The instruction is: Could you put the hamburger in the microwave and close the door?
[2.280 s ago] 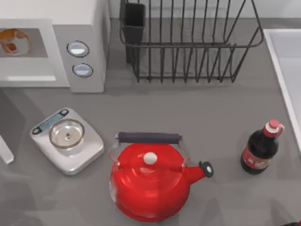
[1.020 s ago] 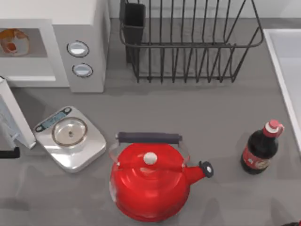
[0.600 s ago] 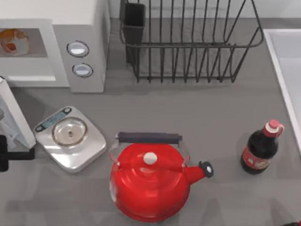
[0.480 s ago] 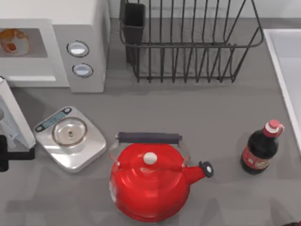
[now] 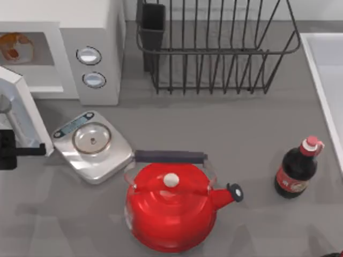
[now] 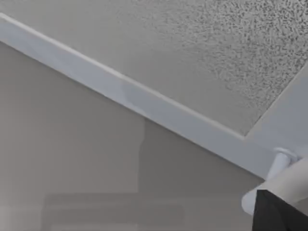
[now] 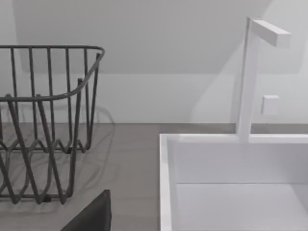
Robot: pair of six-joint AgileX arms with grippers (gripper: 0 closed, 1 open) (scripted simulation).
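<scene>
The hamburger (image 5: 13,47), orange-tan with white patches, lies inside the grey cavity of the white microwave (image 5: 94,32) at the back left. The door (image 5: 20,110) stands partly swung in front of the cavity, its free edge touching the silver scale (image 5: 92,145). My left gripper (image 5: 13,151) is at the left edge of the table, pressed against the door's outer face. In the left wrist view the door's white edge (image 6: 144,103) runs close across the picture. My right arm is parked at the front right corner (image 5: 335,255).
A red kettle (image 5: 171,206) with a dark handle stands at the front centre, close to the scale. A dark bottle with a red cap (image 5: 297,168) is at the right. A black wire dish rack (image 5: 214,48) fills the back, beside a white sink (image 5: 329,80).
The door has swung in toward the microwave with my left gripper behind it. It has shoved the silver scale to the right and toward the back.
</scene>
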